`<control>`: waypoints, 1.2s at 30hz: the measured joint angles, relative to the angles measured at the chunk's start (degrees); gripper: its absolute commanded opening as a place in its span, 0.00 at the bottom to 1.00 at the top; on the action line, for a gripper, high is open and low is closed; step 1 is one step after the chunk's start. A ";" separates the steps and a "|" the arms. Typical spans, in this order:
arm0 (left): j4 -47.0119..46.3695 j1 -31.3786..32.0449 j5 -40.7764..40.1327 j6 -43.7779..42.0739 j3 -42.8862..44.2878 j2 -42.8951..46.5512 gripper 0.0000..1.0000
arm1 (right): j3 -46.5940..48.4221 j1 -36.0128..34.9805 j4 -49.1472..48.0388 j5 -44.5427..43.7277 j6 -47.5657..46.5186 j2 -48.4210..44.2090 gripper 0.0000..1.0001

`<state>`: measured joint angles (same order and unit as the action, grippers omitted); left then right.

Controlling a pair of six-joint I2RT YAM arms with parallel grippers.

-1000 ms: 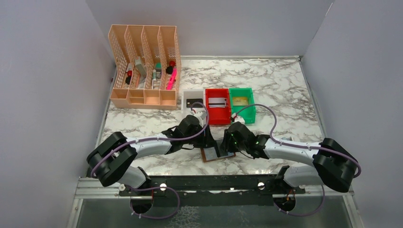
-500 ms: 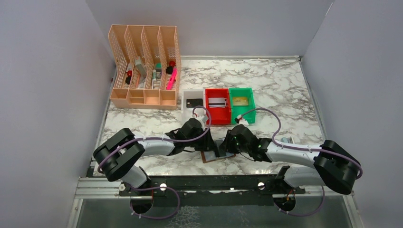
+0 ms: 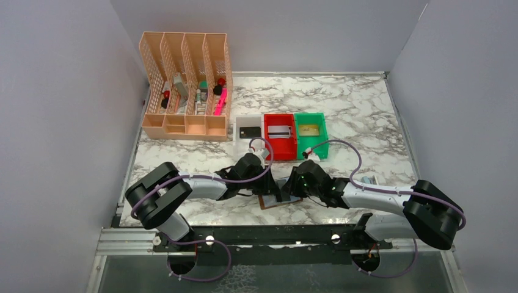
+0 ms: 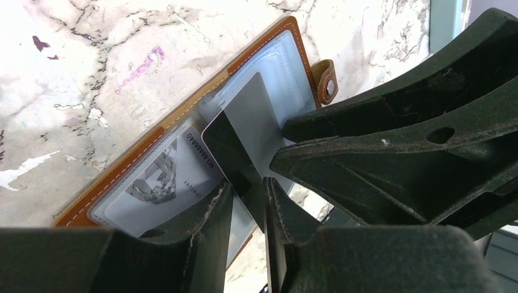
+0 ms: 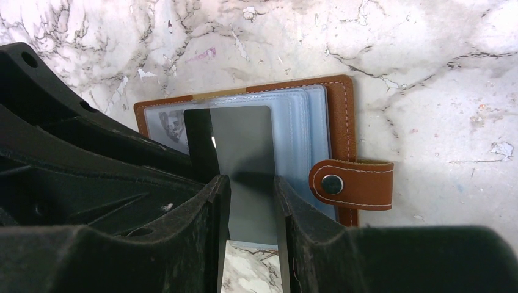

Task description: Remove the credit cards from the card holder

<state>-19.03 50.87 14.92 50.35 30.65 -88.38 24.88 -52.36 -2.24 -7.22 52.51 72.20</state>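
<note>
The brown card holder (image 3: 267,202) lies open on the marble near the front edge, its snap tab (image 5: 352,184) pointing right. A dark credit card (image 4: 244,137) with a black stripe sticks partway out of a pale blue pocket. A silvery-white card (image 4: 160,184) sits in the neighbouring pocket. My left gripper (image 4: 247,196) straddles the dark card's edge. The card lies against one finger and a slim gap shows at the other. My right gripper (image 5: 251,186) is partly shut, its fingertips at the dark card (image 5: 243,143) and the holder's right panel.
Behind the holder stand a white bin (image 3: 239,122) with a black card, a red bin (image 3: 279,148) with a silvery card and a green bin (image 3: 312,146) with a gold card. A peach desk organiser (image 3: 186,85) is at the back left. A small light-blue block (image 3: 368,180) lies beside the right arm.
My left jaws have narrowed around the dark card, and the left arm has shifted a little to the right. The right gripper holds its place on the holder.
</note>
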 measured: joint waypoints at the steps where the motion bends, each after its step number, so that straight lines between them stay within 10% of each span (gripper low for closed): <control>1: -0.28 0.00 0.02 0.11 0.00 -0.26 0.29 | 0.00 0.00 0.00 0.00 0.02 0.00 0.38; 20: -2.47 -0.02 -0.39 1.68 -0.83 -0.96 0.03 | 0.00 -0.02 0.07 -0.17 0.42 -0.11 0.41; 36: 1.60 0.22 -2.34 0.31 -0.33 0.94 0.01 | 3.19 -0.02 4.00 -0.20 -5.66 0.28 0.59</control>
<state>-17.43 51.09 12.58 50.65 30.33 -87.44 28.08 -52.38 1.76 -7.42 46.85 72.49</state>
